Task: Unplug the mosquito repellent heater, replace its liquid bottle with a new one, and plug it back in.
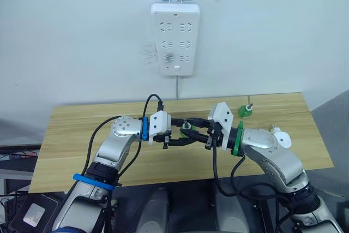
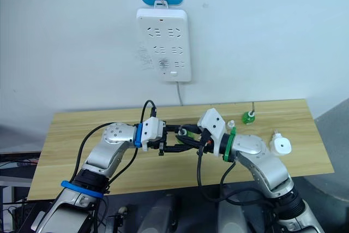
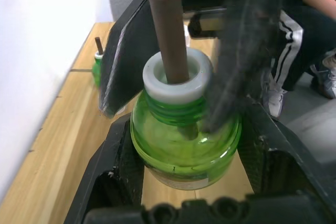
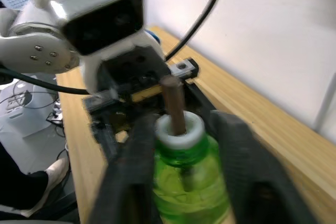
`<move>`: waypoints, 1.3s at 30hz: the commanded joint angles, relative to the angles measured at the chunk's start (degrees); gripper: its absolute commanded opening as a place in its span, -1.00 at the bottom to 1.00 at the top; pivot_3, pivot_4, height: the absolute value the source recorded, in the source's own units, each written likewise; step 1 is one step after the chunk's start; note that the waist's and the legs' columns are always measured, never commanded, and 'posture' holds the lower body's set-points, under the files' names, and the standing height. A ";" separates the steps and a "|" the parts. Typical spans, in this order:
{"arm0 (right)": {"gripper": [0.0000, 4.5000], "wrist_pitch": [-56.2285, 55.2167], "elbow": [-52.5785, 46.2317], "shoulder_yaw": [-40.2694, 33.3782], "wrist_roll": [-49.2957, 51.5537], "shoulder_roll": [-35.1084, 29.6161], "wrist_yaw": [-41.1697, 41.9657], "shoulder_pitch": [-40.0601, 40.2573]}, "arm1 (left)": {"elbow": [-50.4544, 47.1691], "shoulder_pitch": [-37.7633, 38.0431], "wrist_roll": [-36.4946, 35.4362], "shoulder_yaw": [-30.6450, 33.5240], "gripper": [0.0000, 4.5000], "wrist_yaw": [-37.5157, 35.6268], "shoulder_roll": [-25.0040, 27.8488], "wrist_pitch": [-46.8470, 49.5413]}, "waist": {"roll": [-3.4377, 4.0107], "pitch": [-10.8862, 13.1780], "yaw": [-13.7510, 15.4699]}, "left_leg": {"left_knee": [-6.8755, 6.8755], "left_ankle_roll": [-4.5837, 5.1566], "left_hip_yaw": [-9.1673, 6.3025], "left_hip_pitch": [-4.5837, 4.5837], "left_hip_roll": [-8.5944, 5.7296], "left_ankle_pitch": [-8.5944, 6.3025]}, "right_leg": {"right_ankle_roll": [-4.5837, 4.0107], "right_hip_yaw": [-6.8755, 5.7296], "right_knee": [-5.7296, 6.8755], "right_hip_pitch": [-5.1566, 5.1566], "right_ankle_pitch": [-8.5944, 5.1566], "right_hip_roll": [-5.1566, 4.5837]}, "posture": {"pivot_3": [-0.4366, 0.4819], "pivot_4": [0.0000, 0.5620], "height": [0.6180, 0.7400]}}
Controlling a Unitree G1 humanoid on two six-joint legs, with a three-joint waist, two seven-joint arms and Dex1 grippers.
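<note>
Green bottle (image 3: 184, 145), brown wick up: I see it above mid-table (image 1: 82, 129), left gripper (image 1: 175, 137) fingers closed on its body, right gripper (image 1: 193, 133) fingers closing around its neck. Heater (image 2: 281, 145) lies on the table beside my right arm.

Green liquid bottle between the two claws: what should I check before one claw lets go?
1. Green translucent plastic bottle with white collar seated in left claw: ok.
2. Right claw at the bottle's neck, grip firm: cannot tell.
3. Brown wick straight, unbroken: ok.
4. White rounded plastic heater unplugged, lying on the wooden table: ok.
5. Second small green bottle standing apart from both arms: ok.
6. White wall power strip sockets free: ok.
</note>
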 commanded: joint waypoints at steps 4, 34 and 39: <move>-0.61 -2.53 -0.41 -0.20 -0.60 -0.20 1.00 1.43 | -2.21 0.18 -0.72 0.46 -0.01 0.76 -0.67 -0.46 | 0.00 0.00 0.00 | 0.00 0.00 0.01 0.00 0.00 0.00 | 0.00 0.00 0.01 0.00 0.00 0.00 | -0.01 -0.05 1.00; -0.61 16.29 1.11 -32.58 68.21 22.27 -55.43 -0.24 | -11.42 3.06 1.75 3.93 1.00 30.63 -17.62 -4.30 | 0.21 -0.74 -0.17 | 0.04 0.00 0.05 0.02 -0.03 0.01 | -0.02 0.06 0.10 -0.01 0.02 -0.06 | -0.01 -0.05 1.00; -0.61 14.64 0.98 -30.94 69.70 20.61 -56.03 0.31 | -11.27 2.95 1.27 3.67 1.00 30.48 -17.53 -4.37 | 0.22 -0.78 -0.16 | 0.03 0.00 0.06 0.02 -0.02 0.01 | -0.02 0.06 0.09 -0.01 0.02 -0.05 | -0.01 -0.05 1.00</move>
